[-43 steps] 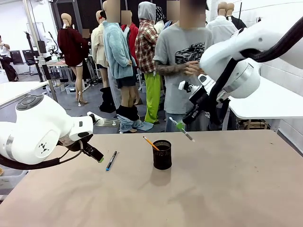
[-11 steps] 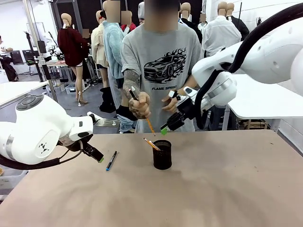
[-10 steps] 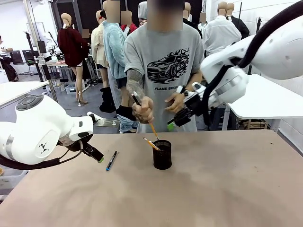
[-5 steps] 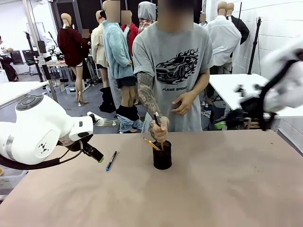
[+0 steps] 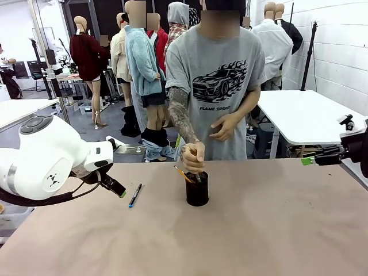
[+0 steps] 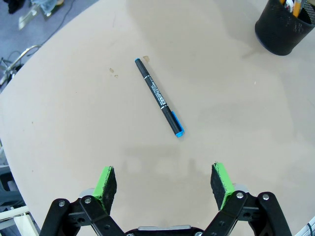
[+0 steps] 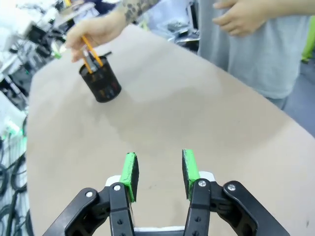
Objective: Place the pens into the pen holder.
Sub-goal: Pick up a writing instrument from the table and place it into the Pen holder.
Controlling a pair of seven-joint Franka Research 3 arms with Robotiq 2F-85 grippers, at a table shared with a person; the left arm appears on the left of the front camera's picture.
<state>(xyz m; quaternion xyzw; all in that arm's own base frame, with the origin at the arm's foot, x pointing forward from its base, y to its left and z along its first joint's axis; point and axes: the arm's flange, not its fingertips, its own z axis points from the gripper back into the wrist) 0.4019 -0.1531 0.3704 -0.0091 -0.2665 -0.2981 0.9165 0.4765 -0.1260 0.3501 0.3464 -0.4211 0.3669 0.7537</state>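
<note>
Brown worktop, person standing at the far side.

1. Pen holder: upright, mid-worktop. An orange pencil leans in it. The person's hand grips further sticks at its mouth.
2. Dark pen with blue tip: flat on the worktop, left of the holder, just ahead of the left claw and not touching it.
3. Writing: shirt print reads "FLAME SPRINT". The pen's barrel print is too small to read.
4. Left claw: spread wide, empty.
5. Right claw: at the far right, well apart from the holder, partly spread, empty.
</note>
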